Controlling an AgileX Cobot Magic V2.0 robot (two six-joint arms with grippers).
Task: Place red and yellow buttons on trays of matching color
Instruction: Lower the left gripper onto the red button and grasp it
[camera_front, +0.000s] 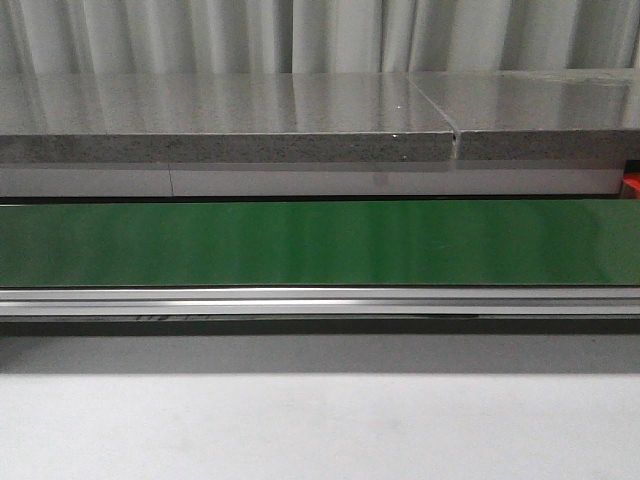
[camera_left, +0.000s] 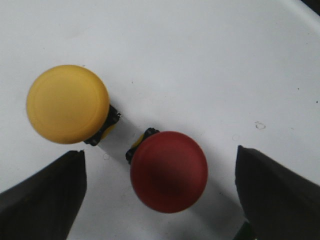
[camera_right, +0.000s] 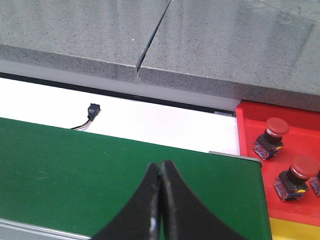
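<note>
In the left wrist view, the left tool (camera_left: 160, 200) is held apart over a red button (camera_left: 169, 171) at lower centre, apparently for grasping; a yellow button (camera_left: 67, 103) lies just beside it, upper left. The right tool (camera_right: 159, 200) is pressed together above the green belt (camera_right: 100, 170); beyond, at right, a red tray (camera_right: 250, 125) holds red buttons.

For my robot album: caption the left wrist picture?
Open gripper above a yellow button and red button.
</note>
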